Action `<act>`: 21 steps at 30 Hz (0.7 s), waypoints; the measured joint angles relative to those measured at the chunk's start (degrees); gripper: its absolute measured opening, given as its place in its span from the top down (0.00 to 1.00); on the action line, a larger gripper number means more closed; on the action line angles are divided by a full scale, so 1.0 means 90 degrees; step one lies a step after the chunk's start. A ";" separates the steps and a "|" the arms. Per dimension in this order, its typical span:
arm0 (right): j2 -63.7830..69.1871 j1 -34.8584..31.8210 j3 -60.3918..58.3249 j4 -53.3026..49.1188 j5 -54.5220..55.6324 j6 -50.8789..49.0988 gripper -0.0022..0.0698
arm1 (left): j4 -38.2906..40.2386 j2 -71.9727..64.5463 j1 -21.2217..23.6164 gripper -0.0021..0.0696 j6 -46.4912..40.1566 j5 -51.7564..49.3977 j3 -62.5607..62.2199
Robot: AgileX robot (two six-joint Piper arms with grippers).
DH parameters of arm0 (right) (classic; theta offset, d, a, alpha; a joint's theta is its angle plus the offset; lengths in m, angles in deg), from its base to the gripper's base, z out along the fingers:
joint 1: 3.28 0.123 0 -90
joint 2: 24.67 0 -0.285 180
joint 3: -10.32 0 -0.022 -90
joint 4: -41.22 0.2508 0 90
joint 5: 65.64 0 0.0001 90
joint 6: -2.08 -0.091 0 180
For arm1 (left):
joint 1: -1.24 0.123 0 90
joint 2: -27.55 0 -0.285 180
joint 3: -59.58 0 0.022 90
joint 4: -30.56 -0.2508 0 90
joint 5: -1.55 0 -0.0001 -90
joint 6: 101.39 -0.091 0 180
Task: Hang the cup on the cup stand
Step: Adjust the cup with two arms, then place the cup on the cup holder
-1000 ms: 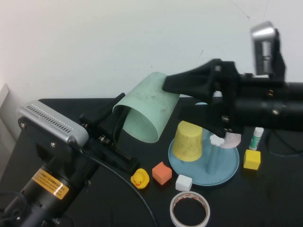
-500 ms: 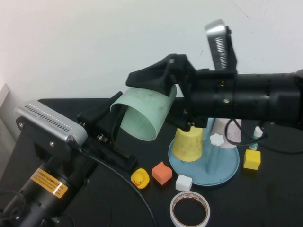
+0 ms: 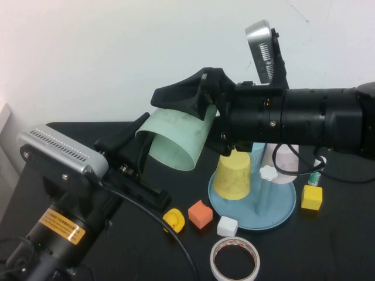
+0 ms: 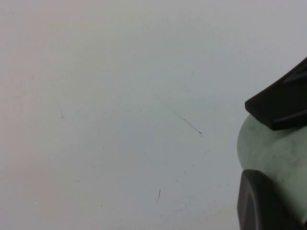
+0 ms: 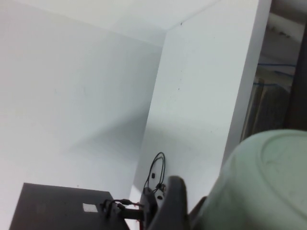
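The mint-green cup [image 3: 176, 137] lies on its side in the air above the table's left middle, mouth towards the camera. My left gripper [image 3: 139, 143] is shut on its wall near the rim; in the left wrist view the cup [image 4: 280, 163] sits between the fingers [image 4: 280, 103]. My right gripper [image 3: 196, 102] is open and straddles the cup's base end. In the right wrist view one finger [image 5: 172, 206] stands a little apart from the cup base [image 5: 268, 182]. The cup stand [image 3: 284, 211] is on the table at the right, with a yellow cup [image 3: 233, 174] on it and a white knob [image 3: 268, 172].
A yellow duck [image 3: 174, 219], an orange block [image 3: 200, 213], a white block [image 3: 227, 226] and a tape roll [image 3: 235, 259] lie in front of the stand. A yellow block [image 3: 312, 197] and a glue stick [image 3: 316, 175] are at the right. The right arm spans above the stand.
My right arm has swung left across the stand and its fingers now reach over the cup's base end. The left gripper and the cup have barely moved.
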 joint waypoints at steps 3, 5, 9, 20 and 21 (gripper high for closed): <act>0.0000 0.0000 0.0009 0.0000 0.0005 0.0198 0.12 | -0.0034 0.0000 0.0000 0.91 -0.0013 0.0000 0.0000; 0.0000 0.0000 0.0009 0.0000 0.0041 0.0302 0.12 | -0.0157 0.0000 0.0000 0.81 -0.0033 0.0000 0.0000; 0.0000 -0.0027 0.0078 0.0000 0.0053 0.0655 0.13 | -0.0547 0.0000 0.0000 0.55 -0.0033 0.0000 0.0000; -0.0559 -0.1408 0.0257 -0.0025 -0.0824 0.3366 0.13 | -0.1495 0.1164 0.0000 0.45 0.0028 0.0003 0.0843; -0.0612 -0.1555 0.0257 -0.0043 -0.0975 0.3682 0.13 | -0.1505 0.1337 0.0000 0.48 0.0028 0.0003 0.1001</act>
